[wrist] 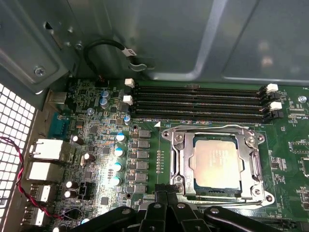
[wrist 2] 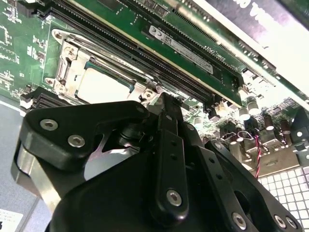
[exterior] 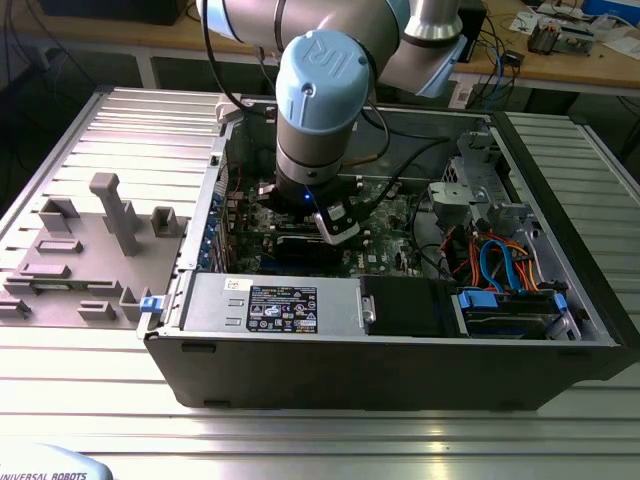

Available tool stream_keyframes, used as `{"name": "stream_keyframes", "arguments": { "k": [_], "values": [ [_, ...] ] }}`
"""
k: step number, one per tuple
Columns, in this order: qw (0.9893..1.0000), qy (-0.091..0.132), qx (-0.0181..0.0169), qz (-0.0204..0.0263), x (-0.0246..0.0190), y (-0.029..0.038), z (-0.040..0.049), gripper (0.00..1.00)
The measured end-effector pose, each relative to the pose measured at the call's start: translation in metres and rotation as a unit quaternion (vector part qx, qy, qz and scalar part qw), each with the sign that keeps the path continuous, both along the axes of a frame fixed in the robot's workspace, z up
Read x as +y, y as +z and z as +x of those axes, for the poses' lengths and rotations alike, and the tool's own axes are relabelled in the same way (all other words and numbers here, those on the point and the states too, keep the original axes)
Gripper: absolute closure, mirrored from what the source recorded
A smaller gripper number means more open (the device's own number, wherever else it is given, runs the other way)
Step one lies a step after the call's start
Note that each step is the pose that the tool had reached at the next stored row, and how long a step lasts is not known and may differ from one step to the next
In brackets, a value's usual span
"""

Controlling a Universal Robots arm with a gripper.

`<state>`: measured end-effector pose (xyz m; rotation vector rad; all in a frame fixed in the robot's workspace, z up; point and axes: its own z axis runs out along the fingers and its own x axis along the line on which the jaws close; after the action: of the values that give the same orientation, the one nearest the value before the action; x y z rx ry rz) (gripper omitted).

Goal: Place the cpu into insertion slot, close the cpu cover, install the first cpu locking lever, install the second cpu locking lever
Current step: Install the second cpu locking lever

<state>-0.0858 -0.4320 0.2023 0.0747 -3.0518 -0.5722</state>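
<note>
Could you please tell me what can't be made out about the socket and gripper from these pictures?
- Exterior view: the insertion slot is hidden behind the arm's wrist.
- Second wrist view: the gripper body covers the near edge of the cpu cover.
- First wrist view: the gripper is cut off by the picture's edge.

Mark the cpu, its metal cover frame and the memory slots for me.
cpu (wrist: pixel 216 162): first wrist view, centre of its silver-grey top.
cpu cover (wrist: pixel 179 159): first wrist view, side bar of the silver frame lying around the chip.
memory slots (wrist: pixel 198 102): first wrist view, middle of the long black rows beside the socket.
</note>
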Motion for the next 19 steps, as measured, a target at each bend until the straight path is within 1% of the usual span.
{"name": "stream_keyframes", "arguments": {
  "k": [5,7,9,13,14,19],
  "values": [
    [1.0000,0.000,0.0000,-0.0001,0.0000,0.0000,0.0000,0.89],
    [1.0000,0.000,0.0001,-0.0003,-0.0001,0.0012,-0.0001,0.89],
    [1.0000,0.000,0.0000,-0.0001,0.0000,0.0035,-0.0004,0.89],
    [1.0000,0.000,0.0000,0.0000,0.0000,0.0110,-0.0004,0.89],
    [1.0000,0.000,0.0000,-0.0001,0.0000,0.0141,-0.0004,0.89],
    [1.0000,0.000,0.0000,-0.0001,0.0000,0.0142,-0.0007,0.89]
  ]
}}
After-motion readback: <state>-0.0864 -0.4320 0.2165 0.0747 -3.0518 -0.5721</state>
